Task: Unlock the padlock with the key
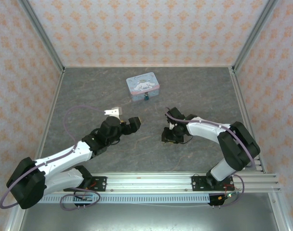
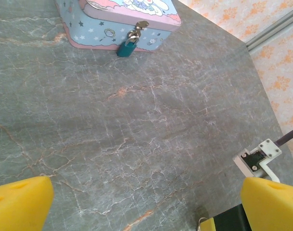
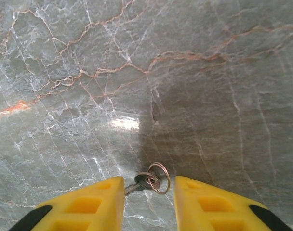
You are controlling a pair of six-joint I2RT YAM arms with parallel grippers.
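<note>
Work surface: flat grey marble-pattern table [image 1: 88, 96] w/ orange and white veins. Resting on it: (a) pale blue rect. tin box [image 1: 142, 85] w/ cartoon-print lid, far ctr, small dark teal padlock [image 2: 126, 48] at its front wall, base down at tabletop; (b) small silver key [image 3: 144, 181] on wire rings, nearer, well apart from tin.

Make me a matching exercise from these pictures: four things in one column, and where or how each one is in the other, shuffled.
1 padlock
2 key
3 tin
4 left gripper

A between the right gripper's fingers
B far middle of the table
C open, empty
D hanging on the tin's front

Pairs: 1-D, 2-A, 3-B, 4-C
</note>
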